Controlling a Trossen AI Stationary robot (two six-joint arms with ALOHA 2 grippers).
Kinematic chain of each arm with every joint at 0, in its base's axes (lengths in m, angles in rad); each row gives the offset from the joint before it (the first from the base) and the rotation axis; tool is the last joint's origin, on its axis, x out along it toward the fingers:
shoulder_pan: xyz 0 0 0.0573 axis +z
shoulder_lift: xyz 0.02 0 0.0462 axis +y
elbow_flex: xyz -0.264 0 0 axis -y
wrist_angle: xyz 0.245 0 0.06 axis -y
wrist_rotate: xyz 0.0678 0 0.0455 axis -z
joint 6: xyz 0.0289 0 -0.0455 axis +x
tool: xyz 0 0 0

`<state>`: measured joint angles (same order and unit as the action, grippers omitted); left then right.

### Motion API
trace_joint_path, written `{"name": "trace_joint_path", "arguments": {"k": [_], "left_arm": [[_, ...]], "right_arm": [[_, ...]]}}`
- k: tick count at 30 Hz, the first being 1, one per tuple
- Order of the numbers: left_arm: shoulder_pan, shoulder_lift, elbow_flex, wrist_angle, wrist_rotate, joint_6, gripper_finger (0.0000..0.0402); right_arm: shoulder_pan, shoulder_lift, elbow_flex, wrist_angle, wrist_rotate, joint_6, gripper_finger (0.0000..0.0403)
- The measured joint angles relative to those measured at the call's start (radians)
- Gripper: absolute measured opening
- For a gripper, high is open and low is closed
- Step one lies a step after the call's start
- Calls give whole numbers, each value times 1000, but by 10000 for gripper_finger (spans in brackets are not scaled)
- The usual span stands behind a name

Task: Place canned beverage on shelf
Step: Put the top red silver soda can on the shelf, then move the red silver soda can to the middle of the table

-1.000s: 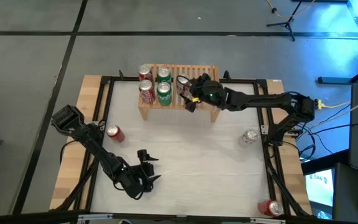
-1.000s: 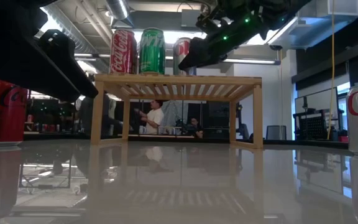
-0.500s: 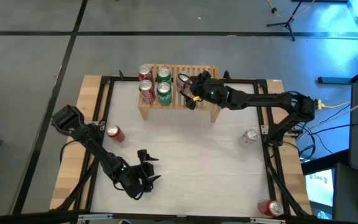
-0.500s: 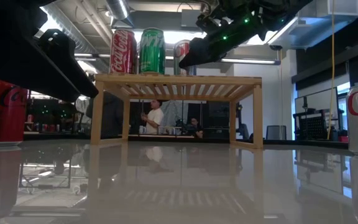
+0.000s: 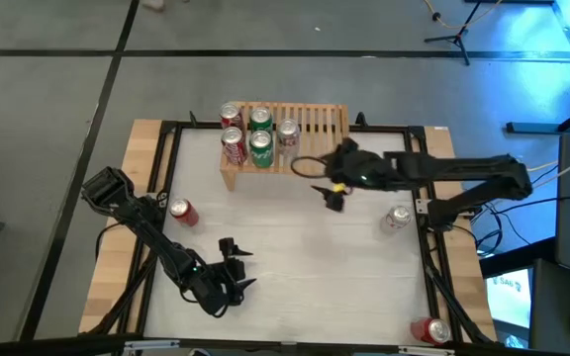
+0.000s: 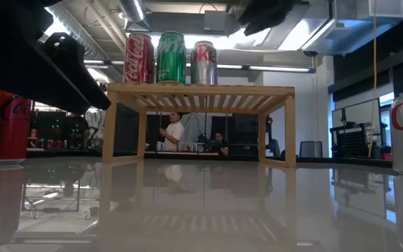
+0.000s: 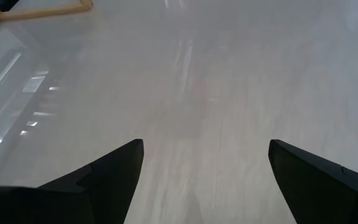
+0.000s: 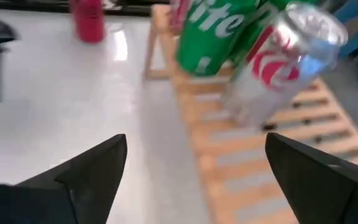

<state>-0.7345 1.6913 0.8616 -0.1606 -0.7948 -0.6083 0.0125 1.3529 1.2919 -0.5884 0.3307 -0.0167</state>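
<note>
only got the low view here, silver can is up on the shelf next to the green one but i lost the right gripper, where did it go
Observer: The high view shows the right gripper open over the table just in front of the shelf, clear of the silver can.
Operator: how many cans on the shelf, i count three
Observer: Five. From above, two red cans and two green cans stand in two rows, hiding each other from you.
Operator: any cans left to load
Observer: Besides the two at your picture's edges, a third, red can lies at the table's near right corner.
Operator: left arm
Observer: The left gripper waits open, low over the near left of the table.
</note>
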Motion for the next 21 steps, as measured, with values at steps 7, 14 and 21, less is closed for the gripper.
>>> {"name": "trace_joint_path", "arguments": {"k": [7,14,21], "left_arm": [[0,0,0,15,0,0,337],[3,0,0,26,-1,16,337],[3,0,0,31,-4,17,337]], "right_arm": [[88,-93,61,-408,-6,298,379],[101,-110,48,-746,2,541,379],[98,-109,-51,-849,-70,654,379]]}}
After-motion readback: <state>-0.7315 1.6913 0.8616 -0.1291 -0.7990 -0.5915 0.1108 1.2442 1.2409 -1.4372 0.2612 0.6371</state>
